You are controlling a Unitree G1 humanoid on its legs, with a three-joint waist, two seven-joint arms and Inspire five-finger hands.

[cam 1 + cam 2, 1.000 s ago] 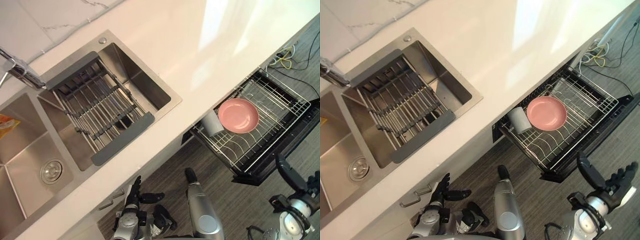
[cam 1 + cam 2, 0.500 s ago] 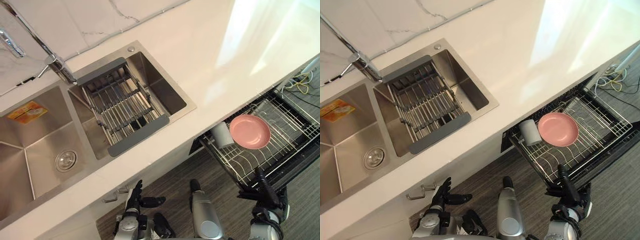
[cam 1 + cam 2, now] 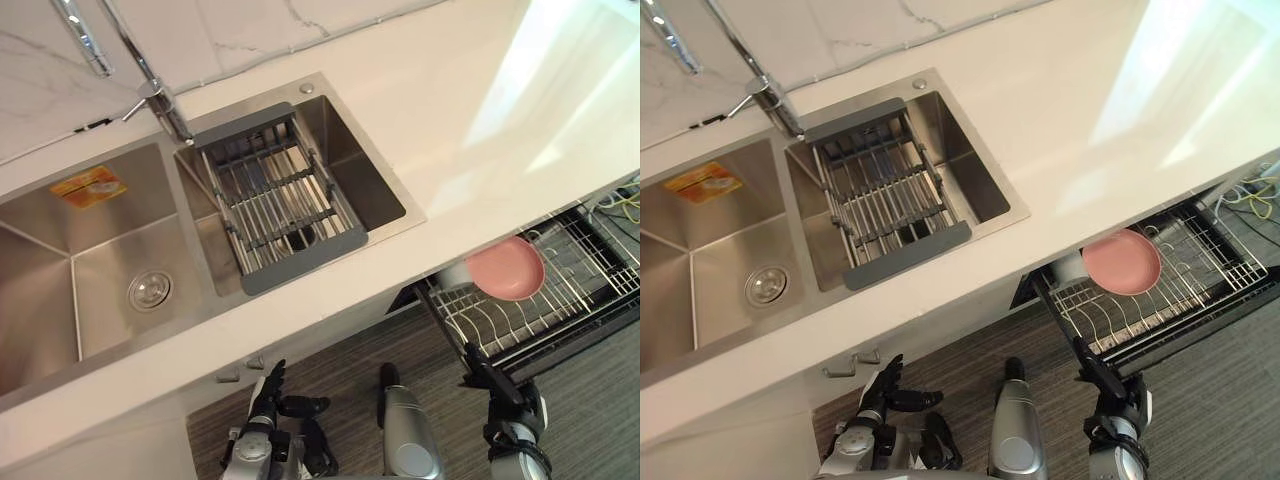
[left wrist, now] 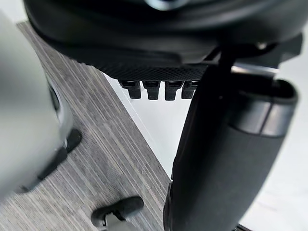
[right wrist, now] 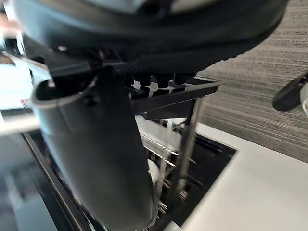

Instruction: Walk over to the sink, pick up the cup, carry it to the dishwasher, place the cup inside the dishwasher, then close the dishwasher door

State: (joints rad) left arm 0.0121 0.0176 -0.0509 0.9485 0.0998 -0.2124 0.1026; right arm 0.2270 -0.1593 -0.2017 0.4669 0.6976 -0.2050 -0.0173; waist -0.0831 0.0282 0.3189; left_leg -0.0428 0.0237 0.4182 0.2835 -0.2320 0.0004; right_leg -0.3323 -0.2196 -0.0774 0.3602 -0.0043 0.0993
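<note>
Status: cup (image 3: 1070,268) is already in the dishwasher, lying in the rack (image 3: 1120,322) just beside the pink plate (image 3: 1122,262), partly tucked under the counter (image 3: 470,110) edge; nothing cup-like left in the sink (image 3: 370,185); so fetch, carry and place look done.

Left to do: door (image 3: 1200,330) not closed; rack is pulled out over it, so I'd judge the rack needs pushing in first, then the door shut.

Right hand (image 3: 1105,385): fingers straight and spread from the thumb, holding nothing, low by the rack's near corner and pointing at it; can't tell whether it's touching the rack or door edge; right wrist view puts the rack frame just past the fingertips.

Left hand (image 3: 268,392): relaxed, fingers apart, empty, down by the cabinet front below the sink; idle.
</note>
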